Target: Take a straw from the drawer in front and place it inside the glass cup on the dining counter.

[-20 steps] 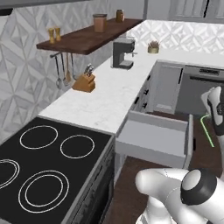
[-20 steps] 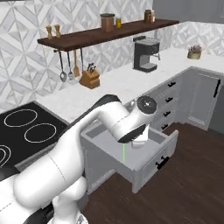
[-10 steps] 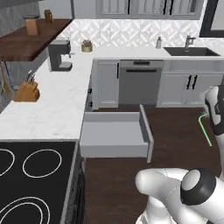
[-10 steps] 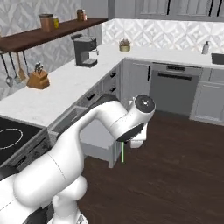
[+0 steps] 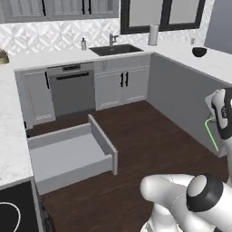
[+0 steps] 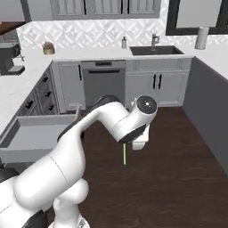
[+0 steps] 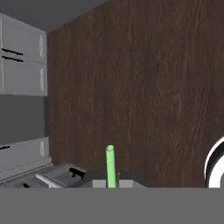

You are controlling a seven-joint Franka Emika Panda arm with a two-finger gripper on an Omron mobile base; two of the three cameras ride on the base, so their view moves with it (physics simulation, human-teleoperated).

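My gripper (image 7: 112, 183) is shut on the thin green straw (image 7: 110, 164), which sticks out between the two dark fingertips over dark wood floor. In the right base view the straw (image 6: 124, 155) hangs straight down from the gripper (image 6: 125, 143) in mid-air above the floor. From the left base camera, the gripper (image 5: 221, 123) and straw (image 5: 210, 134) sit at the right edge. The open grey drawer (image 5: 68, 156) juts out at the left and looks bare inside. The white dining counter (image 5: 216, 63) runs along the upper right. I can faintly make out the glass cup on it.
A black bowl (image 5: 199, 52) and a white paper-towel roll (image 5: 153, 35) stand on the dining counter. A sink with tap (image 5: 113, 47) and grey cabinets line the back wall. The open drawer (image 6: 35, 133) projects over the floor at the left.
The whole picture has swung from the stove and shelf to the sink corner and dining counter, so the base has turned right. The straw stays in the shut gripper.
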